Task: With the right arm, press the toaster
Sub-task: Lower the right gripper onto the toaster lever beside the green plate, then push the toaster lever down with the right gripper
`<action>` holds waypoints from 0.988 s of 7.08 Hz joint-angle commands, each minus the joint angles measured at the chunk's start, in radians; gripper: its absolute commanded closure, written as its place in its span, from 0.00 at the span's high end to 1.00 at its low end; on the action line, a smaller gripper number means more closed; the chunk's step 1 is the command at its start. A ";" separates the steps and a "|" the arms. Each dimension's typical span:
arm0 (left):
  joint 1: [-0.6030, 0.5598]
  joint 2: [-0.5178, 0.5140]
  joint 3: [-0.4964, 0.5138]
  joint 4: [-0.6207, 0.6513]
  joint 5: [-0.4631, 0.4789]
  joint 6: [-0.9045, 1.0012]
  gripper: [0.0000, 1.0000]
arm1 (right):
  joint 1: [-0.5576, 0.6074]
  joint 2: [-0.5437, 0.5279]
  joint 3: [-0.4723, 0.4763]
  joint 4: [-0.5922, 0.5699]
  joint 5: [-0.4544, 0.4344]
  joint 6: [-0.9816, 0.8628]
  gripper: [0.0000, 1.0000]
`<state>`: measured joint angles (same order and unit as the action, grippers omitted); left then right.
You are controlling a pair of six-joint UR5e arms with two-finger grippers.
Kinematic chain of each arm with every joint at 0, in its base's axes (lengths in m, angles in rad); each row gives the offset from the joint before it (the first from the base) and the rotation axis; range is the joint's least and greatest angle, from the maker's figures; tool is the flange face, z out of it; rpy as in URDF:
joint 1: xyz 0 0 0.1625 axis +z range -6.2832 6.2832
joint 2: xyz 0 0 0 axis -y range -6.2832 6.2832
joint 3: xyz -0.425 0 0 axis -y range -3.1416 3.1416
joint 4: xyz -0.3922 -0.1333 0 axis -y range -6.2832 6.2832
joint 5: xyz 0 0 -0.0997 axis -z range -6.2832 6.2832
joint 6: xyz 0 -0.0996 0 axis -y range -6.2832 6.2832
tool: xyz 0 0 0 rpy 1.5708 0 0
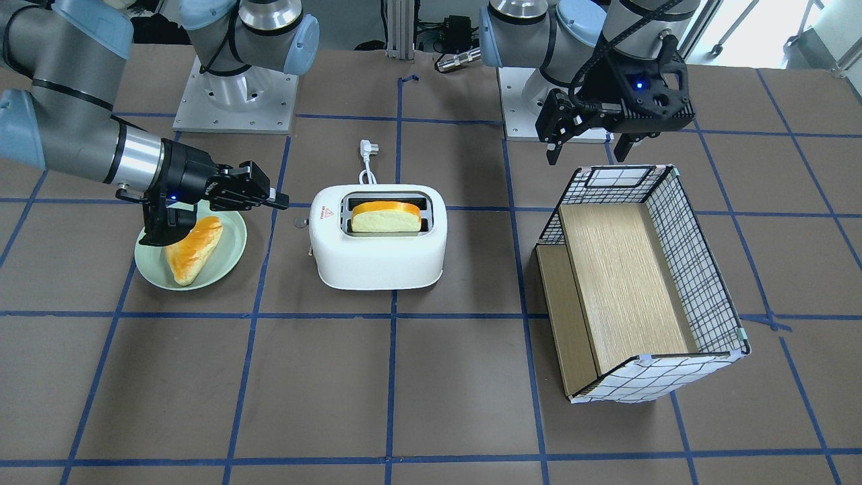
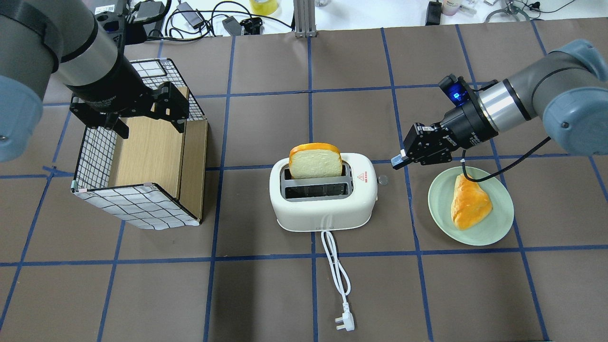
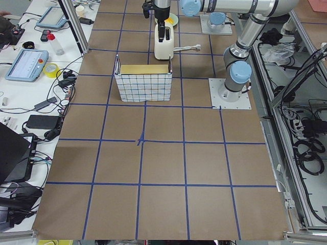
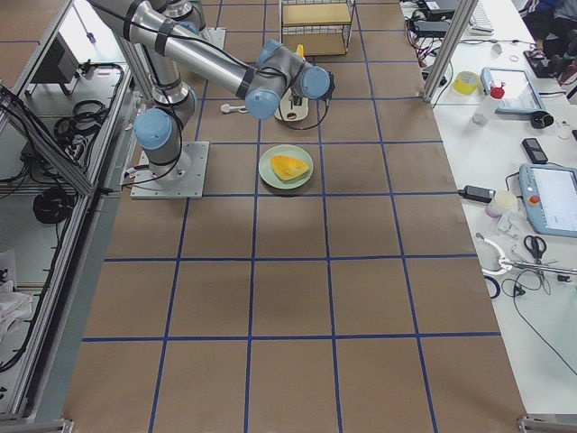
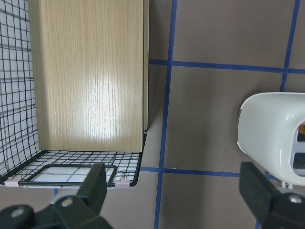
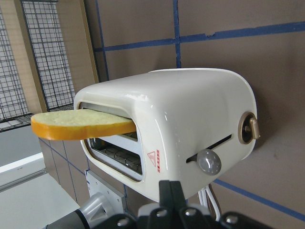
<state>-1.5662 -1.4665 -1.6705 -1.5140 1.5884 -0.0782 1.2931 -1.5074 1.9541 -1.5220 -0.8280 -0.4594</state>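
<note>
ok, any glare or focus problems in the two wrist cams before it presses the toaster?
Left wrist view: bright glare patch on the checked box's wood panel; left gripper soft at the bottom edge. Right wrist view: toaster sharp, only mild highlights on its shell, lever knob readable; right gripper blurred in the foreground.
</note>
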 commanded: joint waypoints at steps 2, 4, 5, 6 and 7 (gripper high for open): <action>0.000 0.000 0.000 0.000 -0.001 0.000 1.00 | 0.000 0.018 0.046 -0.026 0.004 -0.002 0.00; 0.000 0.000 0.000 0.000 0.001 0.000 1.00 | 0.002 0.042 0.061 -0.081 0.006 -0.002 0.00; 0.000 0.000 0.000 0.000 0.001 0.000 1.00 | 0.002 0.042 0.075 -0.102 0.006 -0.001 0.00; 0.000 0.000 0.000 0.000 0.001 0.000 1.00 | 0.002 0.042 0.084 -0.112 0.007 -0.001 0.00; 0.000 0.000 0.000 0.000 0.001 0.000 1.00 | 0.003 0.052 0.086 -0.121 0.007 -0.002 0.00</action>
<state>-1.5662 -1.4665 -1.6705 -1.5140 1.5892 -0.0782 1.2952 -1.4631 2.0344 -1.6297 -0.8212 -0.4607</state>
